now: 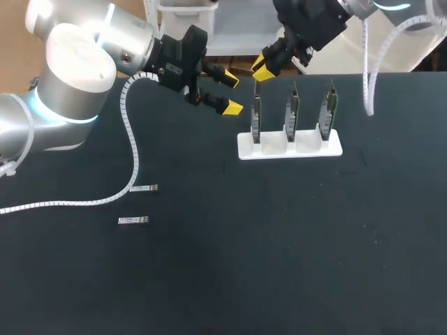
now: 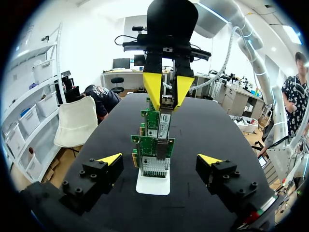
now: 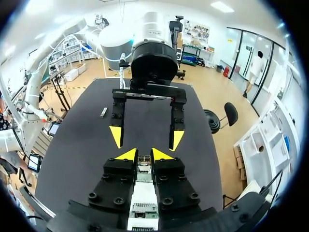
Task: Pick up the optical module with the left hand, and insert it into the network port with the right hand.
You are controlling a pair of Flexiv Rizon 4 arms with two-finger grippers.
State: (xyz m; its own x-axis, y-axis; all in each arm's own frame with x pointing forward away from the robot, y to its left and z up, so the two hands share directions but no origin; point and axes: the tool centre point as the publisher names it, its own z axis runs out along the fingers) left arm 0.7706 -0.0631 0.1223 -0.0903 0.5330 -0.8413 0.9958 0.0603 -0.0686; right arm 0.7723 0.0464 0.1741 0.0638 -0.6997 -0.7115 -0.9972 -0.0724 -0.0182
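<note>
optical module (image 1: 143, 188): two are counted on the counter (image 1: 279, 265), the second (image 1: 133, 220) nearby; a third (image 2: 164, 123) seems to be held between fingers (image 2: 153, 87).
network card (image 1: 256, 115): three are counted, with the others at (image 1: 292, 112) and (image 1: 328, 108).
white holder (image 1: 290, 149): one is counted.
gripper (image 1: 230, 92): two are counted, the other (image 1: 262, 68).

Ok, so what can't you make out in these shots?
Head view: the right gripper hides the silver optical module.
Right wrist view: its black fingers cover where the module meets the green circuit card.
Left wrist view: that front card mostly hides the two rear cards.
</note>
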